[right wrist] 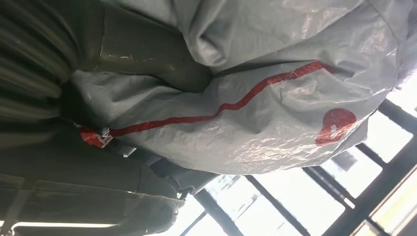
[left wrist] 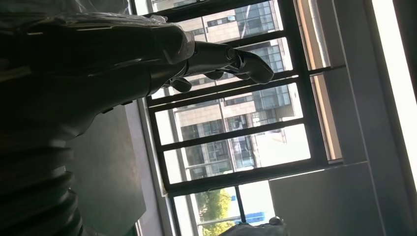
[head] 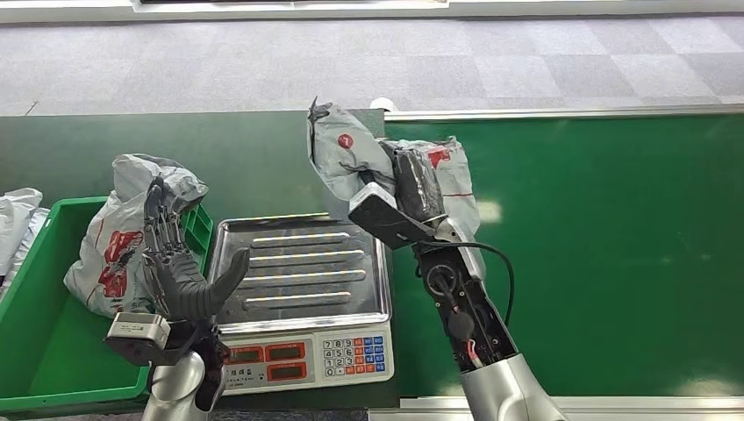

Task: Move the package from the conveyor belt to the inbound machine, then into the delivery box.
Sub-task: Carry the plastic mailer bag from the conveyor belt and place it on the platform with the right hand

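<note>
Right robot hand (head: 412,189) clamped on package (head: 351,158), frame centre, long axis upright; inbound machine (head: 303,267) lower left. Left robot hand (head: 180,263) spread, idle.

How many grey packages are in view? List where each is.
3. One package held up in the right hand; one in the green bin; one at the left edge. Others may be hidden.

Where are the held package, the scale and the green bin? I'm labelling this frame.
package (head: 351,158), head view, grey upper flap.
scale (head: 303,263), head view, bare steel tray.
green bin (head: 53,351), head view, inner floor.
</note>
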Tool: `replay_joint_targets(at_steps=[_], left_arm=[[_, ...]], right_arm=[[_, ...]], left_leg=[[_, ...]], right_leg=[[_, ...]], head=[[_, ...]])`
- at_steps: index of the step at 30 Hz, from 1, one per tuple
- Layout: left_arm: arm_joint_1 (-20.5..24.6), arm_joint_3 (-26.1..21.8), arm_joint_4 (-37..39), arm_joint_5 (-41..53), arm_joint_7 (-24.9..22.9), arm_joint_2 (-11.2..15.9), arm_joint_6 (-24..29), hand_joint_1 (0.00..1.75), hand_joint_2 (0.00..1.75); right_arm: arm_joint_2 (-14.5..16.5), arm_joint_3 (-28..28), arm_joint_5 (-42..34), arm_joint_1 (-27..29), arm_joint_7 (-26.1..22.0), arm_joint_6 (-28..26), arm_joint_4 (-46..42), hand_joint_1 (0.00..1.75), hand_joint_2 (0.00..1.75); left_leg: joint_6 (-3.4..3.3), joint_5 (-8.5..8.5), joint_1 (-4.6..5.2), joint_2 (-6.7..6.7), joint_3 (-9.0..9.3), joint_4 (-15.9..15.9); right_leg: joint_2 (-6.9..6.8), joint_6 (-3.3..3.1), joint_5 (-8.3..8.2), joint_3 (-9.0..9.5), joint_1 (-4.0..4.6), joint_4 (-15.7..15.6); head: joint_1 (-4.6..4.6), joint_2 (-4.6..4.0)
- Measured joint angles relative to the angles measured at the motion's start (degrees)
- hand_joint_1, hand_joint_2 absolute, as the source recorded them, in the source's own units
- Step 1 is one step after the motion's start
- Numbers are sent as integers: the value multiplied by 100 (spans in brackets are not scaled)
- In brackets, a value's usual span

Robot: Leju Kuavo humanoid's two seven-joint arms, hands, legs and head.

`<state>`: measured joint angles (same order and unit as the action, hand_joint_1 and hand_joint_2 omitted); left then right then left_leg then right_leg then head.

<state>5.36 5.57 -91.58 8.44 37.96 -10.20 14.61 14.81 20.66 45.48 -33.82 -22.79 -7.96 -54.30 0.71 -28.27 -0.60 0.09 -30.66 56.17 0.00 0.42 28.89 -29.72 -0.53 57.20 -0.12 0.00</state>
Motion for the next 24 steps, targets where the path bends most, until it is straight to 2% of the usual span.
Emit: replay_joint_targets(at_steps=[8,18,24], left_arm=[[0,-72,26,5,-32,8,32,0,175],[15,-105,32,-2,-70,4,-1,0,175],[69,-145,105,8,-163,-26,-69,0,175]], right_arm=[[123,551,-25,3,-143,109,275,175,175],[139,745,-83,-33,-164,225,463,175,175],[187,888,-256,-207,-379,486,1001,175,175]], left_leg=[[0,0,0,-1,-2,0],[0,0,0,0,-2,0],[0,0,0,0,-2,0]], right_leg=[[0,0,0,-5,0,0],[0,0,-1,-6,0,0],[0,-1,-2,-5,0,0]], head=[[-1,0],[1,0],[0,0]])
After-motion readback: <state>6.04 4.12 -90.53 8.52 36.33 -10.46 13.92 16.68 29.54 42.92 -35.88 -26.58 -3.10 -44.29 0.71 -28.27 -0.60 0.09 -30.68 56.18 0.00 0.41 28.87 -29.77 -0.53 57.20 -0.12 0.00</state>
